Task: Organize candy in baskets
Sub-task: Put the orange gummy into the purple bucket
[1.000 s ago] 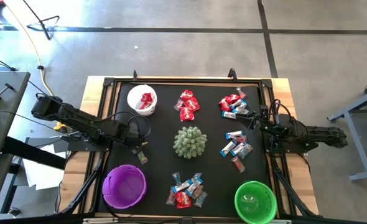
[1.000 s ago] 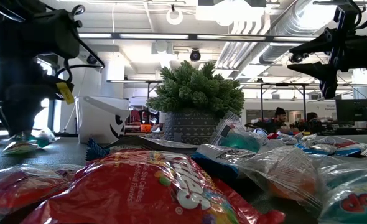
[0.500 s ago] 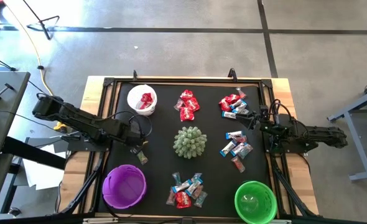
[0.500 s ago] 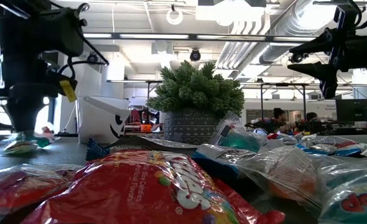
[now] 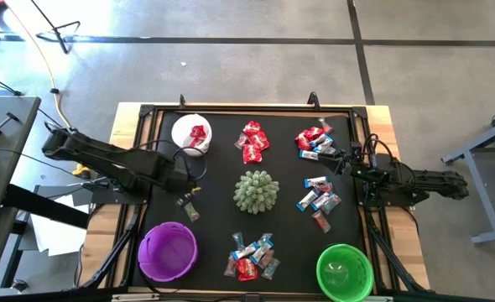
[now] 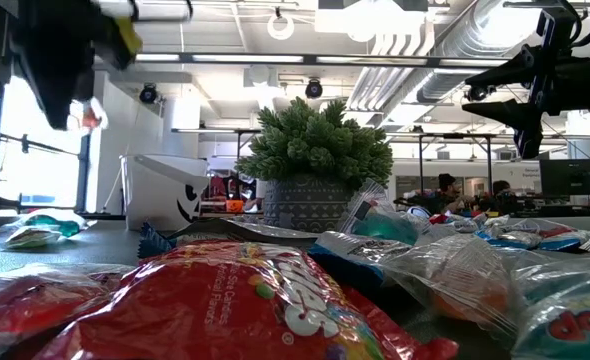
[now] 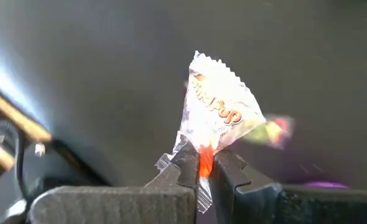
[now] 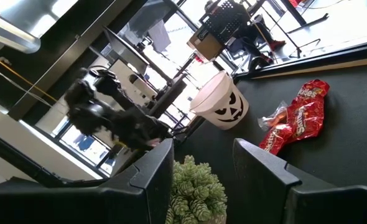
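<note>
Clear-wrapped candy (image 7: 218,115) hangs pinched by its crimped edge in the left gripper (image 5: 183,186)'s pressed jaws, left of frame centre above the surface, between white basket (image 5: 190,134) and purple basket (image 5: 167,250), while the right gripper (image 5: 351,164)'s jaws wait spread.

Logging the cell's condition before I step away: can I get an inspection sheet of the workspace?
Surface: black mat on a wood-edged table.
Job's things: white basket holds red candy; purple basket and green basket; candy piles loose on the mat.
Clutter: potted green plant mid-mat.
Grippers: left gripper shut on a clear-wrapped candy, lifted off the mat; right gripper open, waiting at the right edge.
Cables: yellow cable on the floor.
Surroundings: concrete floor; people far behind.
</note>
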